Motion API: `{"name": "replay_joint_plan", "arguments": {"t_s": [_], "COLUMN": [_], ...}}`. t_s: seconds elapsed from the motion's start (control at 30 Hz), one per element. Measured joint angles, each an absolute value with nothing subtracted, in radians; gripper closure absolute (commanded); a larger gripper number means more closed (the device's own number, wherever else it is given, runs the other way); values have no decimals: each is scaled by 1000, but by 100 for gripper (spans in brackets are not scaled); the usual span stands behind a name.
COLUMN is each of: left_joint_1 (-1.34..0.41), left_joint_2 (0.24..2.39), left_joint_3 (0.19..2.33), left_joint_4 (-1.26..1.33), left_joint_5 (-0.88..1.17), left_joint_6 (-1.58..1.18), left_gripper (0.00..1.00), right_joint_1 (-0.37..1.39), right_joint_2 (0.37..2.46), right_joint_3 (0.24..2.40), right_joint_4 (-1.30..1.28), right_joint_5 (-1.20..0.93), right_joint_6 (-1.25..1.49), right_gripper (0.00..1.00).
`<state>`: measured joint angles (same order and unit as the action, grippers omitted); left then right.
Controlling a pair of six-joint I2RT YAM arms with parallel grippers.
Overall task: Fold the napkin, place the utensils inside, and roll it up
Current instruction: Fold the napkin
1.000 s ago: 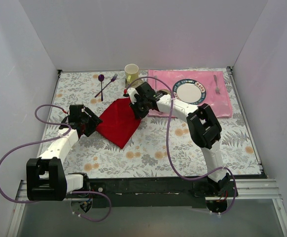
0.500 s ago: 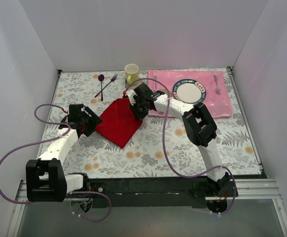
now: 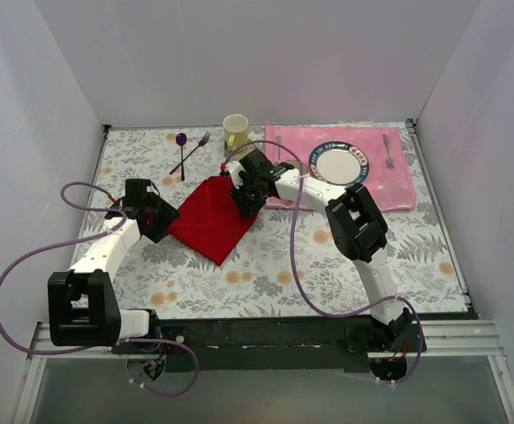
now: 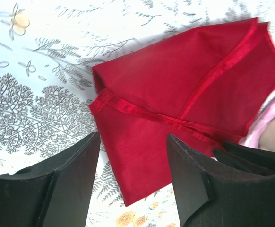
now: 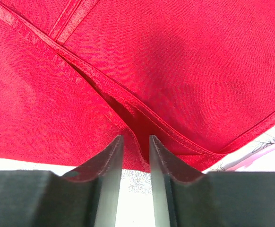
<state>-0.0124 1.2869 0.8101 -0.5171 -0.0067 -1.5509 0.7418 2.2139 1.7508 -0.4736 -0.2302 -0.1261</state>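
The red napkin point(image 3: 211, 223) lies folded on the floral table, its hemmed edges crossing in the left wrist view point(image 4: 175, 90). My left gripper point(image 3: 160, 221) is open at the napkin's left corner, and its jaws point(image 4: 133, 138) straddle that corner without touching it. My right gripper point(image 3: 242, 205) is at the napkin's upper right edge. Its jaws point(image 5: 135, 138) stand slightly apart, with a raised fold of the red cloth point(image 5: 175, 61) between the tips. A thin utensil point(image 3: 279, 146) shows on the placemat's left part, mostly behind the right arm.
A pink placemat point(image 3: 389, 190) at the back right carries a plate point(image 3: 339, 163) and a silver fork point(image 3: 387, 150). A yellow mug point(image 3: 235, 131) and a purple spoon-and-fork pair point(image 3: 189, 152) sit behind the napkin. White walls enclose the table.
The right gripper's jaws have parted from shut, loosening on the napkin's fold. The left gripper has shifted slightly sideways at the napkin's left corner.
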Motion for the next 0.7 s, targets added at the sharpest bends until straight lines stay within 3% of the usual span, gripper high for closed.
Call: {"name": "replay_joint_plan", "arguments": {"t_s": [0.33,0.47,0.7], "left_joint_1": [-12,-12,-12], "left_joint_2": [1296,1314,1357], "left_joint_3": [776,776,776], "left_joint_4": [-524,-522,-511], "left_joint_5": [-12,-12,-12], "left_joint_6": [-1576,-1578,-1570], "left_gripper": [50,60,69], "right_joint_1": [741,739,732], "right_joint_2": [2197,2160,2118], "right_joint_3": [1750,1739,1736], "right_joint_4": [-474,-472,-472], "right_joint_5": [-220,-212,-211], "right_joint_6": [-122,-118,-115], "right_gripper": [55,55,55]}}
